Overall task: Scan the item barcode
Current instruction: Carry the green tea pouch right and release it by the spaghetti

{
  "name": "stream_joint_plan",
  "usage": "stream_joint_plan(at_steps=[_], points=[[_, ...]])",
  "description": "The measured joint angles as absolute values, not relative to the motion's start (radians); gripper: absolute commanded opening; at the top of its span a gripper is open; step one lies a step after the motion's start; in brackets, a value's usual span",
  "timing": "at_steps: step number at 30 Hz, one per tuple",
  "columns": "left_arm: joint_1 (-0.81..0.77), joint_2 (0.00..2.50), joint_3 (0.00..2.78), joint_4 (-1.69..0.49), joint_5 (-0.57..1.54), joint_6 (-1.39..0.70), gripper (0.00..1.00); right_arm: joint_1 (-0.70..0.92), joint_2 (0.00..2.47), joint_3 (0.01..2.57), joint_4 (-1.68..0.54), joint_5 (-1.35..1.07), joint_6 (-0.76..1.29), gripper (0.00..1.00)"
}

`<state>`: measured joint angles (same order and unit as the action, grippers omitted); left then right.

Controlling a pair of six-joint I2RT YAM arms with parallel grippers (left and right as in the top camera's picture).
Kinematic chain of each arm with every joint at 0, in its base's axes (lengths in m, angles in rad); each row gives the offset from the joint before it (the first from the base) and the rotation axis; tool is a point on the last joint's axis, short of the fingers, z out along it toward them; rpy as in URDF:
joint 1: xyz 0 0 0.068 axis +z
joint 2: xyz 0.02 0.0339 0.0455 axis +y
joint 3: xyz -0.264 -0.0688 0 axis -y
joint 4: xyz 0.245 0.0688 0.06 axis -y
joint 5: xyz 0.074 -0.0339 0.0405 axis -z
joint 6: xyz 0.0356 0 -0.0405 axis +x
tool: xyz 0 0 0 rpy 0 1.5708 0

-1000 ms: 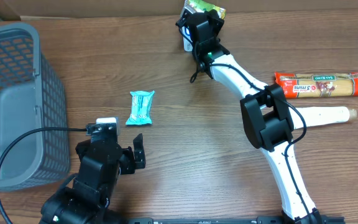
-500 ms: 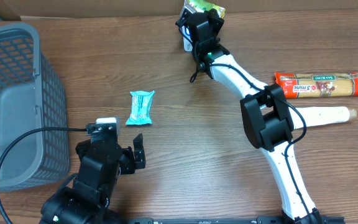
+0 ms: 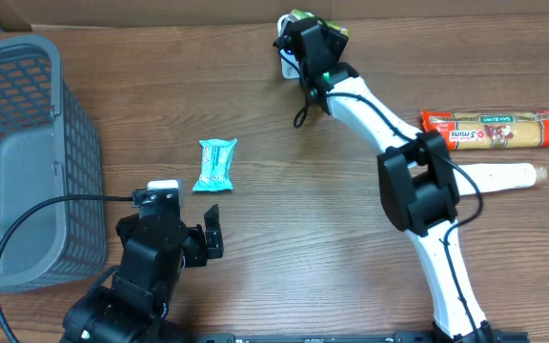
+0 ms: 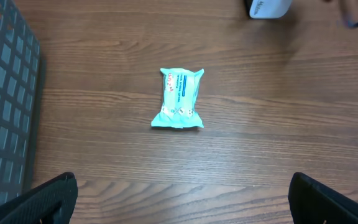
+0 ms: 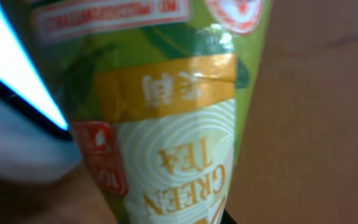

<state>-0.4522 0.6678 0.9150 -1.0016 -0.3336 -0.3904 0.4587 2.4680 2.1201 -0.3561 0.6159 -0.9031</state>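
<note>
Green tea packet [image 5: 173, 124], a glossy green plastic pouch with a yellow band, is held at the far edge of the brown wooden table [image 3: 284, 257], pinched between the pressed-together jaws of the right gripper [image 3: 311, 40]. Since a second ago this gripper has been carried a little back from the far edge, so that the green tea packet is now mostly covered by it from above. In the right wrist view the printed face fills the picture beside a bright white shape at the left; no barcode can be made out there. The scan is therefore judged to be under way but not confirmed.

At the left edge a grey plastic mesh basket [image 3: 17, 143] is seen. The left gripper [image 4: 182, 196] is held well above the near side of the table with its jaws spread wide and nothing between them, and it has not been moved. At the right lie a long red pasta packet [image 3: 494, 129] and, just beside it, a pale cylindrical roll [image 3: 498, 176]. A small teal wrapped packet [image 3: 216, 164] lies untouched left of centre. The white scanner [image 3: 287, 65] sits just beside the held packet.
</note>
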Motion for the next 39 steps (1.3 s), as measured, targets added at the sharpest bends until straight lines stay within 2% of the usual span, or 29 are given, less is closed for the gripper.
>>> stream_joint_plan(at_steps=[6, 9, 13, 18, 20, 24, 31, 39], points=[[-0.452, 0.668, 0.915, -1.001, -0.334, -0.390, 1.00, 0.466, 2.222, 2.120, -0.591, 0.567, -0.646, 0.04], [-0.452, 0.668, 0.915, -1.002, -0.334, -0.390, 0.99, 0.472, 2.059, 2.123, -0.783, 0.537, -0.409, 0.06], [-0.452, 0.668, 0.915, -1.001, -0.334, -0.390, 1.00, 0.471, 1.881, 2.134, -1.052, 0.395, -0.090, 0.04], [-0.452, 0.668, 0.915, -1.002, -0.334, -0.390, 0.99, 0.429, 1.824, 2.144, -1.320, 0.202, 0.237, 0.04], [-0.452, 0.668, 0.915, -1.001, -0.334, -0.390, 1.00, 0.355, 1.846, 2.116, -1.369, 0.104, 0.373, 0.04], [-0.452, 0.668, 0.915, -1.001, -0.334, -0.391, 1.00, 0.174, 1.871, 2.062, -1.341, -0.076, 0.464, 0.04], [-0.452, 0.668, 0.915, -1.002, -0.334, -0.390, 1.00, -0.144, 1.875, 1.953, -1.288, -0.203, 0.518, 0.04], [-0.452, 0.668, 0.915, -1.002, -0.334, -0.390, 1.00, -0.295, 1.873, 1.682, -1.126, -0.219, 0.645, 0.04]])
